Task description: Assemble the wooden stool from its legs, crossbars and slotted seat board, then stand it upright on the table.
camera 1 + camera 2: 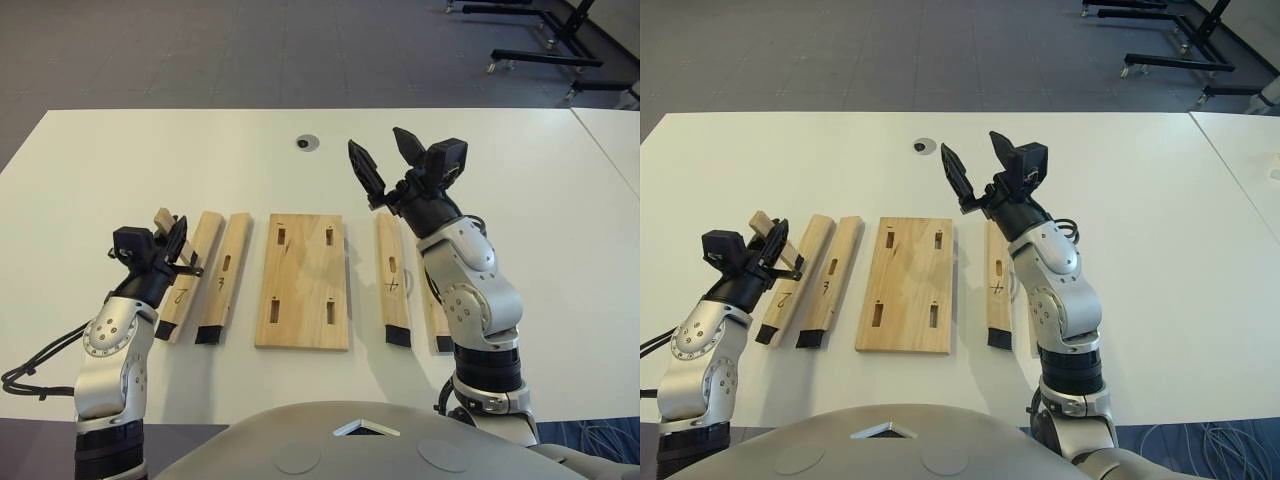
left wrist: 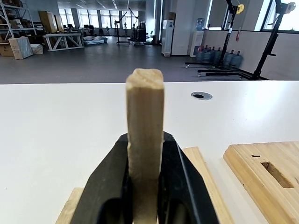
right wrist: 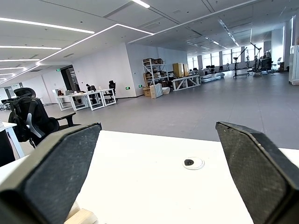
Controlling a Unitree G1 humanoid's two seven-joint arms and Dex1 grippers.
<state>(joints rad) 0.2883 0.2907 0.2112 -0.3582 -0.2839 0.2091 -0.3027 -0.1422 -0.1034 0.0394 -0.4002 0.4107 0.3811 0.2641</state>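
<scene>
The slotted seat board (image 1: 302, 280) lies flat mid-table. Two legs (image 1: 208, 275) with black feet lie side by side left of it, and a marked leg (image 1: 392, 278) lies on its right, with another leg (image 1: 437, 318) partly hidden behind my right arm. My left gripper (image 1: 170, 243) is shut on a short crossbar (image 2: 145, 140), held upright in the slot midway along the outer left leg. My right gripper (image 1: 385, 165) hangs open and raised above the right leg's far end, nothing between its fingers (image 3: 261, 172).
A round cable grommet (image 1: 307, 143) sits in the table behind the board. The white table (image 1: 120, 170) has free room at the back and far right. A second table edge (image 1: 615, 140) adjoins on the right.
</scene>
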